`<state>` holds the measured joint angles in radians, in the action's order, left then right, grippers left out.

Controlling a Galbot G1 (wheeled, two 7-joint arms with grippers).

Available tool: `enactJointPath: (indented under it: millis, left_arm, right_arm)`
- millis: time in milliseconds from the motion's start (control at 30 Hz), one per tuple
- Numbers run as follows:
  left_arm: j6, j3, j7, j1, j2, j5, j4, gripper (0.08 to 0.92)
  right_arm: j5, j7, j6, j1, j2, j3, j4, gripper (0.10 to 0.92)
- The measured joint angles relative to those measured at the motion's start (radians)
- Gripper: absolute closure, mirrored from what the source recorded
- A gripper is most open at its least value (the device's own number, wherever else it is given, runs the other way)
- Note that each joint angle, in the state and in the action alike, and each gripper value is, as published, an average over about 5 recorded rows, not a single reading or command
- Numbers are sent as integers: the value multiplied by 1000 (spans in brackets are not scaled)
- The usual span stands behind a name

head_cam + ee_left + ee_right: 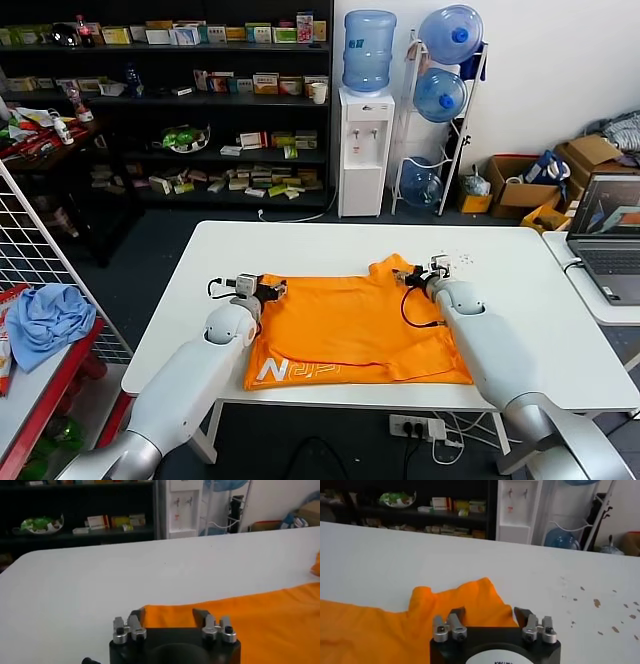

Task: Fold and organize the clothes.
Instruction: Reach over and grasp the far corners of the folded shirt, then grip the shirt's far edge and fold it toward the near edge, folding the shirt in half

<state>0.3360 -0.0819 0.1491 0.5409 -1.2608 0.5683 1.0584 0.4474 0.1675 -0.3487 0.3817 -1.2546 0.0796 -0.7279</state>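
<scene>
The orange T-shirt [350,325] lies folded on the white table [500,255], white lettering [272,371] showing at its front left corner. My left gripper [278,289] is open at the shirt's far left corner; in the left wrist view the orange cloth [240,615] lies between and beyond its fingers [136,616]. My right gripper [406,276] is open at the shirt's far right corner; in the right wrist view the orange cloth [455,600] lies between its fingers [522,614]. Neither gripper has closed on the cloth.
A light blue cloth bundle [45,318] lies on a red rack at the left. A laptop [612,235] sits on a side table at the right. Shelves [190,100], a water dispenser [364,140] and boxes stand behind the table.
</scene>
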Motion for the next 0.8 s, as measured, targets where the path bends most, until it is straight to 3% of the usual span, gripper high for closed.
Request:
enactJointPath:
  millis: [500,633,800]
  left_arm:
    - [-21,-1,-4,41,40,0,47,831]
    - [-41,8,-2,60,62,-4,82,905]
    - [-71,26,2,93,91,-2,144,908]
  right_arm:
    - [21,-49,19,33,1,2,-37,868]
    - [39,-86,22,67,24,-10,-109,901]
    - [74,-140,11,124,72,-20,-249,901]
